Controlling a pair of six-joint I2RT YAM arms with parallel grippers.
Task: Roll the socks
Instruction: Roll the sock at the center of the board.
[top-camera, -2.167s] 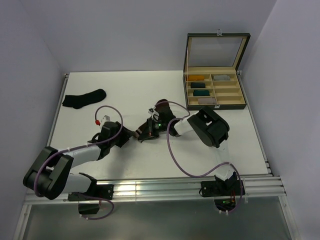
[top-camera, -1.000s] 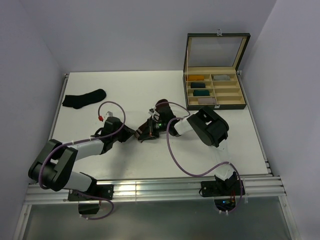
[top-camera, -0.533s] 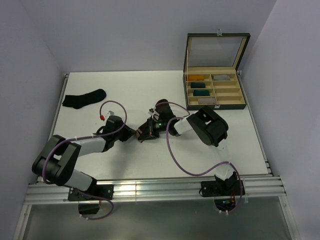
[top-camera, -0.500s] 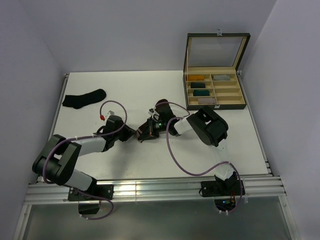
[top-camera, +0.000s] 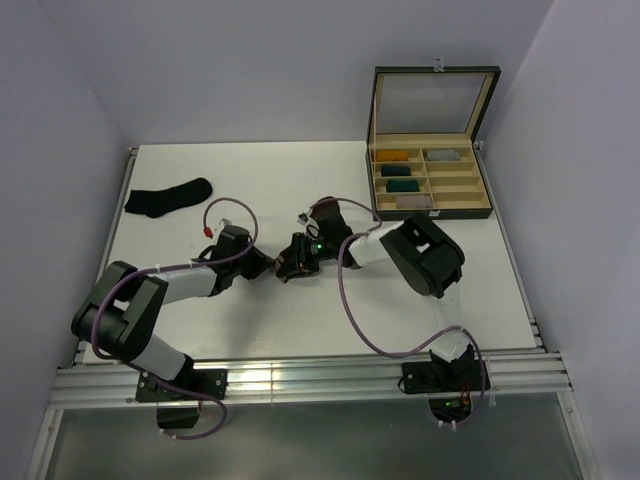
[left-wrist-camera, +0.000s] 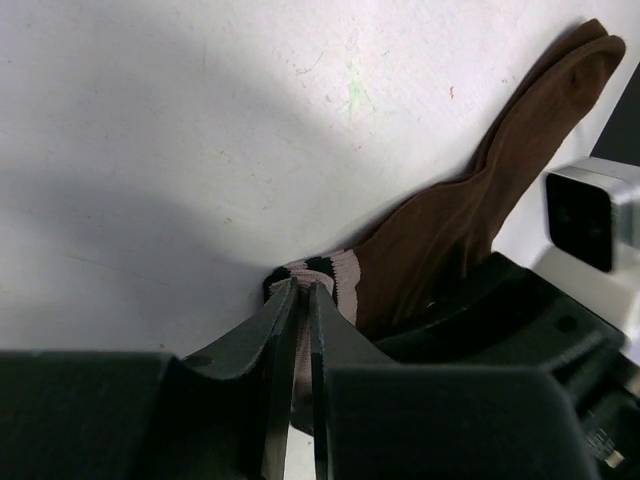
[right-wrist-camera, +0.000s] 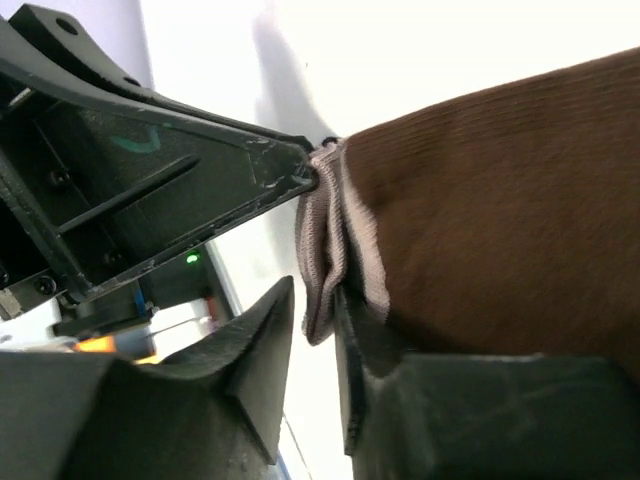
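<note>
We seem to be in a robotics lab test cell, judging by a bare white table (top-camera: 250, 180) boxed in by plain pale walls (top-camera: 60, 150), a left arm (top-camera: 170, 285) and right arm (top-camera: 425, 255) bolted to an aluminium rail (top-camera: 330, 372), and purple cables (top-camera: 342, 290) looping loose.

No word, number or brand can be read in any view. The only thing like writing is a faint teal mark (right-wrist-camera: 135, 140) on the black housing (right-wrist-camera: 150, 200) at the left of the right wrist view. It is too blurred to make out.
</note>
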